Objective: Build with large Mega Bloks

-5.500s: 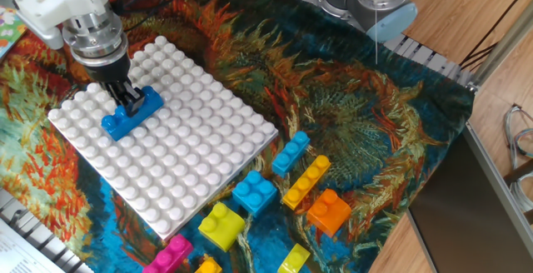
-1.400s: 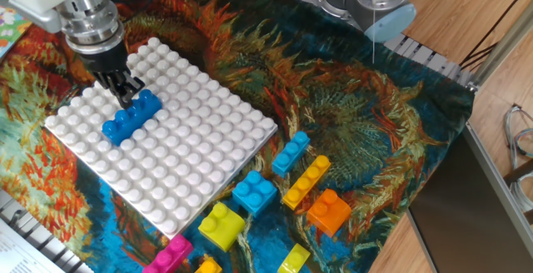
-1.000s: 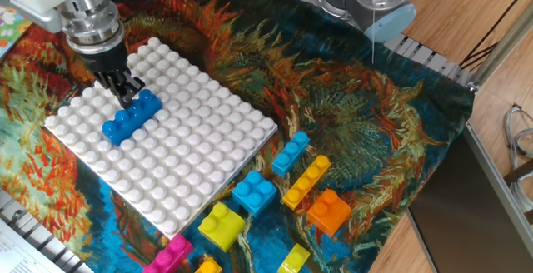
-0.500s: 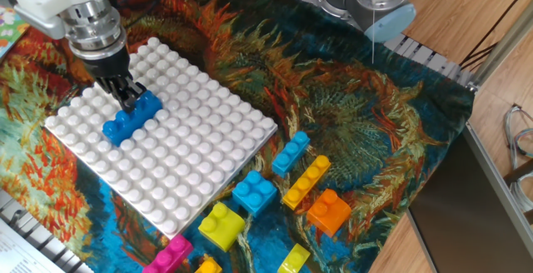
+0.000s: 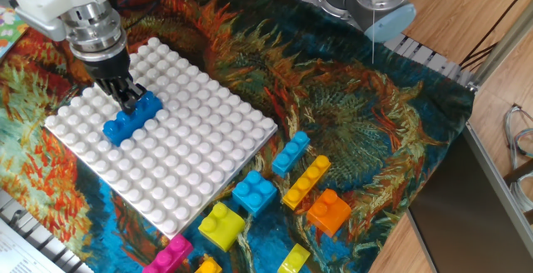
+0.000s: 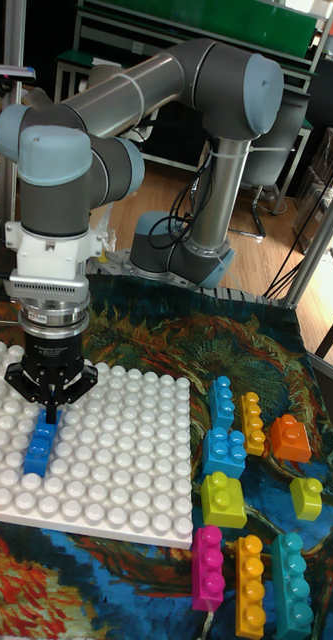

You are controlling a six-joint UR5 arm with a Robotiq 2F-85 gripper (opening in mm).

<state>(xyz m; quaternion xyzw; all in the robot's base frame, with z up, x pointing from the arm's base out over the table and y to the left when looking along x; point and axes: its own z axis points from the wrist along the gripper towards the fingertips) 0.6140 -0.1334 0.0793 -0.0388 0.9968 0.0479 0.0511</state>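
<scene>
A dark blue brick (image 5: 132, 115) (image 6: 38, 445) sits studded onto the left part of the white baseplate (image 5: 191, 152) (image 6: 126, 470). My gripper (image 5: 127, 98) (image 6: 51, 408) stands upright over the brick's middle. Its fingers are together and their tips touch the brick's top there. Loose bricks lie on the cloth to the right of the plate: two light blue ones (image 5: 291, 151) (image 5: 254, 192), a long orange-yellow one (image 5: 306, 181), an orange one (image 5: 329, 210), two yellow ones (image 5: 221, 224) and a pink one (image 5: 169, 255).
The patterned cloth (image 5: 358, 115) covers the table. The arm's base (image 6: 186, 260) stands behind the plate. A teal brick (image 6: 292, 584) and another orange one (image 6: 250, 584) lie at the front. A dark panel (image 5: 475, 198) borders the right edge.
Since 5.5 s ago my gripper has stayed over the blue brick's middle. Over the last second it has held still.
</scene>
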